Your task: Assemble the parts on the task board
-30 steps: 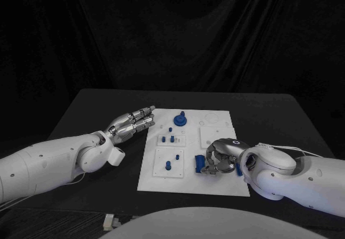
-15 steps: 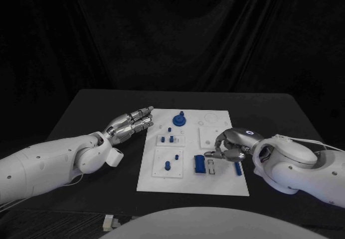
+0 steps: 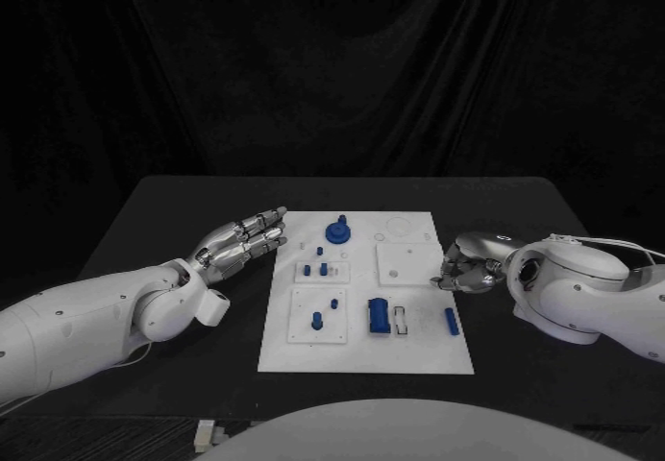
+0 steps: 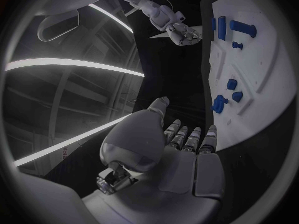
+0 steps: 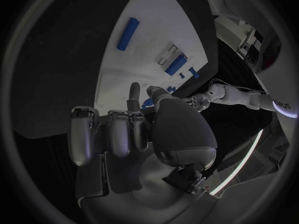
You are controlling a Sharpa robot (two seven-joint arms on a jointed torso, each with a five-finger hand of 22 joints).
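The white task board [image 3: 416, 351] lies mid-table. On it stand a blue round knob [image 3: 338, 229], small blue pegs [image 3: 316, 270], another peg [image 3: 323, 320], a blue block [image 3: 379, 315] and a blue bar [image 3: 451, 322]. My left hand [image 3: 247, 240] hovers flat, fingers stretched out, beside the board's left edge and holds nothing. My right hand [image 3: 471, 261] sits at the board's right edge, fingers loosely bent, nothing in them. The right wrist view shows that hand [image 5: 131, 134] off the board [image 5: 149, 40], with the bar [image 5: 129, 33] and block [image 5: 176, 63] beyond. The left wrist view shows my left hand [image 4: 181, 144] beside the board [image 4: 274, 59].
The black table [image 3: 166, 211] surrounds the board, with free room left, right and behind. A small white object [image 3: 208, 430] lies at the near table edge. A dark curtain hangs behind.
My right hand has drawn back from above the blue block to the board's right edge, uncovering the block and the blue bar. The left hand has stayed put.
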